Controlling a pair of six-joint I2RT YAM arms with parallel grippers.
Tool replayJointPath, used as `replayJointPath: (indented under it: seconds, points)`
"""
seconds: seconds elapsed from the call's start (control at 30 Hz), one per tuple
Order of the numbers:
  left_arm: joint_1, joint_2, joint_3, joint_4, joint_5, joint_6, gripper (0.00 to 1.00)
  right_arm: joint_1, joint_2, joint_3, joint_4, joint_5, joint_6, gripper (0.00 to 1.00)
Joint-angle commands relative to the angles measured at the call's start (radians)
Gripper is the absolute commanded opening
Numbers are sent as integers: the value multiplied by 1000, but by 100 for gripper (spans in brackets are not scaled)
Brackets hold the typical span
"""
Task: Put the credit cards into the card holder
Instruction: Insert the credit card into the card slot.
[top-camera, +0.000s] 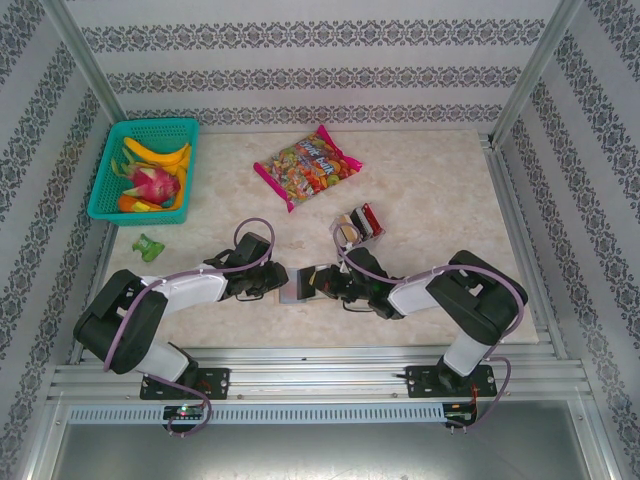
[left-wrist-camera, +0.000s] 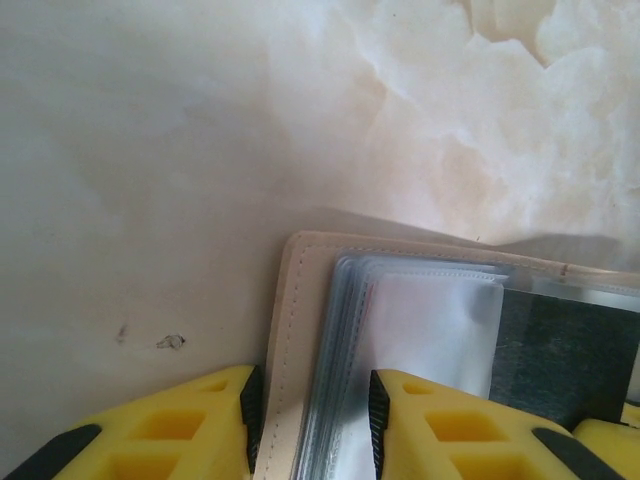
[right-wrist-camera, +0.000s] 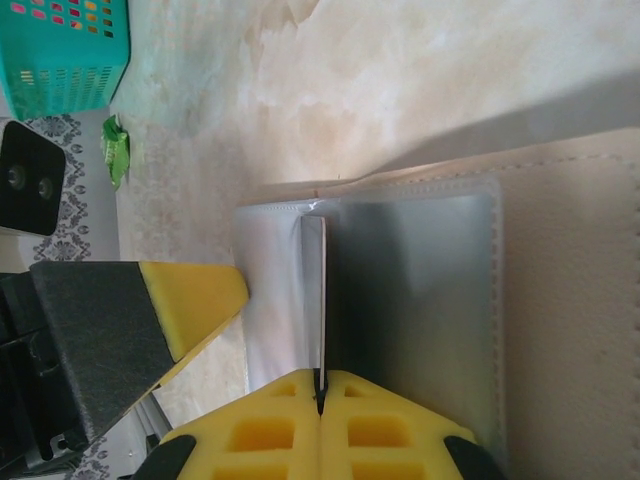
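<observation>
Left hand (left-wrist-camera: 310, 420) straddles the card holder's (left-wrist-camera: 290, 330) edge; right hand (right-wrist-camera: 322, 400) pinches a card (right-wrist-camera: 322, 300). Far off: candy bag (top-camera: 306, 165), teal basket (top-camera: 110, 185), card rack (top-camera: 358, 224).

Overhead view; two close wrist views

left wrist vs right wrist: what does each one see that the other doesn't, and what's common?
Left wrist alone: the left gripper straddling the card holder's stitched tan edge and its clear sleeves, with a dark card inside one pocket.

Right wrist alone: the right gripper shut on a thin card standing on edge at a clear pocket, plus the teal basket and a small green object further off.

Both: the tan card holder with clear plastic pockets, lying on the marbled table.
</observation>
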Motion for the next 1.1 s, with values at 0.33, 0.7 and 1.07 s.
replayJointPath:
  seconds: [0.33, 0.7, 1.07]
  points:
    - [-11, 13, 2, -24, 24, 10, 36, 25, 92, 71, -37, -74, 17, 0]
    - [-11, 10, 1, -30, 15, 11, 36, 19, 28, 105, -220, -33, -64, 19]
    - [-11, 18, -1, -20, 21, 18, 35, 18, -5, 138, -351, -4, -116, 15]
